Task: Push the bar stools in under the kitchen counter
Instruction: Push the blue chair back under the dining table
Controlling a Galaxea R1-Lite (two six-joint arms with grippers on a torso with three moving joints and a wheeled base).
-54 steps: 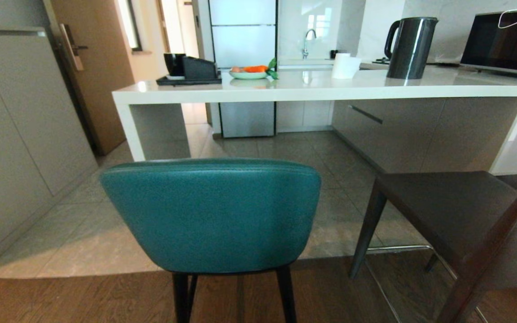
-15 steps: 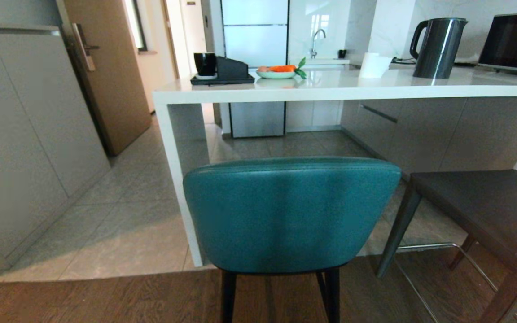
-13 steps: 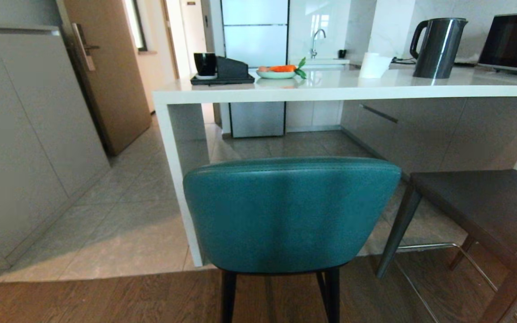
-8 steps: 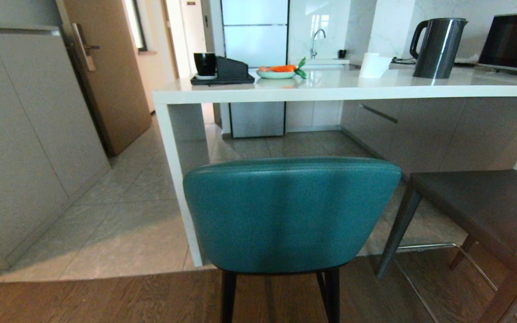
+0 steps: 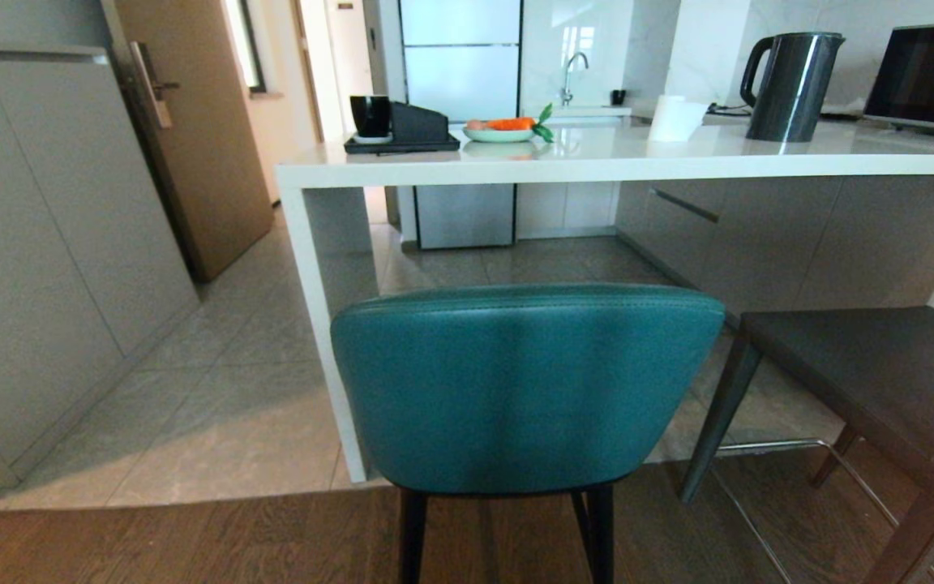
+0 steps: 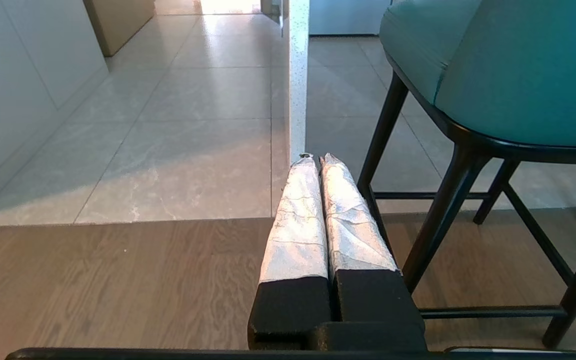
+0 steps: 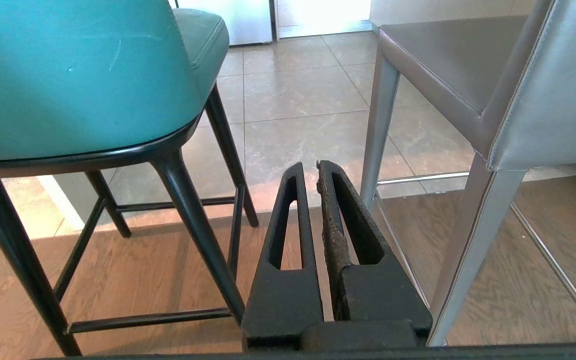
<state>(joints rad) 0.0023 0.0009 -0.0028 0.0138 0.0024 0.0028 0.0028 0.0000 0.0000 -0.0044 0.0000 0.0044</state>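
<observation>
So the robot is parked right behind the teal rounded leather-backed stool with thin black legs (image 5: 528, 389), which sits just outside the long glossy white stone kitchen counter (image 5: 629, 166), close to its white slab side panel (image 5: 325, 324). The dark grey stool with the rectangular back and thick grey legs (image 5: 864, 381) stands just beside it on the right, also not tucked in. Both arms hang low behind the stools: the left gripper (image 6: 316, 159) has its foil-wrapped fingers pressed together, and the right gripper (image 7: 309, 166) has its black fingers closed with nothing between them. Biggest risk looks like the teal stool drifting left during a push and catching a leg on that side panel, or its legs snagging where the wood floor meets the tile and tipping it. It could also bump the grey stool. The grey stool is cut off at the frame edge, and neither arm shows in the head view.
</observation>
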